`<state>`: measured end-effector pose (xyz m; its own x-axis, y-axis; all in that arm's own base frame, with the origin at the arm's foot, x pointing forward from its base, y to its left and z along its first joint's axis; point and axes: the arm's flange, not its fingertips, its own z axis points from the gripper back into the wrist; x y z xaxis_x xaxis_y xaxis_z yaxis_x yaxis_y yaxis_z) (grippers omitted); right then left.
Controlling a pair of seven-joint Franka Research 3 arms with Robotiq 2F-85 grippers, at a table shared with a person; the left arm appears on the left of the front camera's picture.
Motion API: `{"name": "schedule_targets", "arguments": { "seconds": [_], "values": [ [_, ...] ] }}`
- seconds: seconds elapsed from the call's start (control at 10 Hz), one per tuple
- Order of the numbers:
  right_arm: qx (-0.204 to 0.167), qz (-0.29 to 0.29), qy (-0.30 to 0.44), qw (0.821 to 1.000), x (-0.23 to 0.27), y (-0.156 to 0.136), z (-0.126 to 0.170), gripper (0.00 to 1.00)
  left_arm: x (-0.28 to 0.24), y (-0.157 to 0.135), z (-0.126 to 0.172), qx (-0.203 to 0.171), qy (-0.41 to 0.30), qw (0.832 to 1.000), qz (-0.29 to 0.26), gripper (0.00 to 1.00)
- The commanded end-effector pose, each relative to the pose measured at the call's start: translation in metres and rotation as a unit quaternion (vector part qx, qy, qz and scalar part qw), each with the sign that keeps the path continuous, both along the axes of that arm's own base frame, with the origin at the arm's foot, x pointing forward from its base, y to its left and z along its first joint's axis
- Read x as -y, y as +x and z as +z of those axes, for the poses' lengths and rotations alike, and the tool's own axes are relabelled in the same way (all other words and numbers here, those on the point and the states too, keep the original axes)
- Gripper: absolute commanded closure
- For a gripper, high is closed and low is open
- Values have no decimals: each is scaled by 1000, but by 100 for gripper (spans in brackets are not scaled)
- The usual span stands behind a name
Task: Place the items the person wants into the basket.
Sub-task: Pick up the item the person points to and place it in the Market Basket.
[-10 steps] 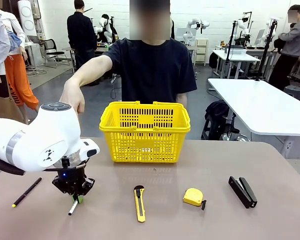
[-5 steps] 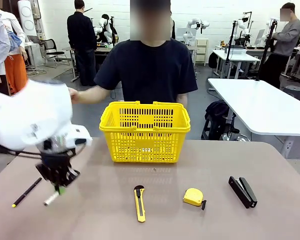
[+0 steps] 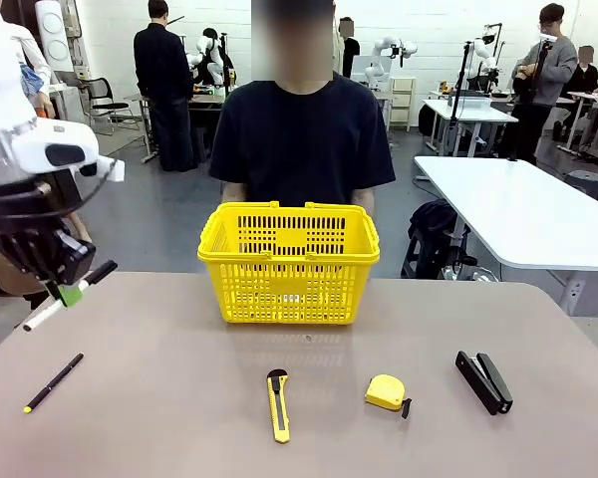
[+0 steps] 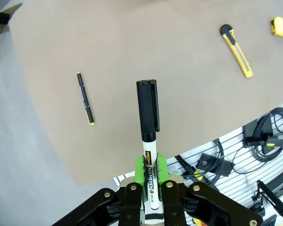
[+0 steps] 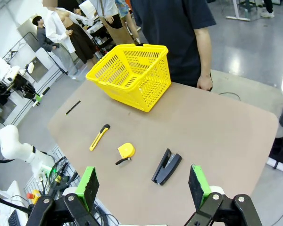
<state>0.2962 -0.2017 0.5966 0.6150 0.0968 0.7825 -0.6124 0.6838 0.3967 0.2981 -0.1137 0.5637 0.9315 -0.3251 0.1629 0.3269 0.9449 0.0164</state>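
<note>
At the far left of the front view, the left claw [image 3: 68,291] is clamped tight on the black-and-white marker [image 3: 40,317], with the green pads pinching its white barrel. The marker hangs well above the surface [image 3: 179,368], tilted with its black cap up and to the right. In the left wrist view the cap points away from the pads and nothing else touches it.

Lower left, the thin black pen [image 3: 53,382] lies flat on the surface. The yellow basket [image 3: 289,284] stands at centre, open side up, just in front of the person [image 3: 304,129]. The utility knife [image 3: 278,404] lies nearer the bottom edge, with the tape measure [image 3: 386,392] and stapler [image 3: 483,381] to its right.

In the right wrist view the right claw [image 5: 144,184] stands wide open and holds nothing.

The step in hand looks like the carry: the marker is gripped and up but not yet over the basket. The next move calls for a sweep to the right, high enough for the drooping white end to clear the near rim. The pads should then part only once the marker is over the opening.
</note>
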Motion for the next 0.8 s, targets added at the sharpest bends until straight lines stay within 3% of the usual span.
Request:
{"name": "schedule_targets", "arguments": {
  "seconds": [0.0, 0.7],
  "values": [
    [11, 7, 9, 1000, 0, 2, 1, 0, -1, 0, -1, -14, -11, 1000, -14, 100],
    [11, 7, 9, 1000, 0, 2, 1, 0, 0, -1, 3, -6, -5, 1000, -1, 100]
  ]
}}
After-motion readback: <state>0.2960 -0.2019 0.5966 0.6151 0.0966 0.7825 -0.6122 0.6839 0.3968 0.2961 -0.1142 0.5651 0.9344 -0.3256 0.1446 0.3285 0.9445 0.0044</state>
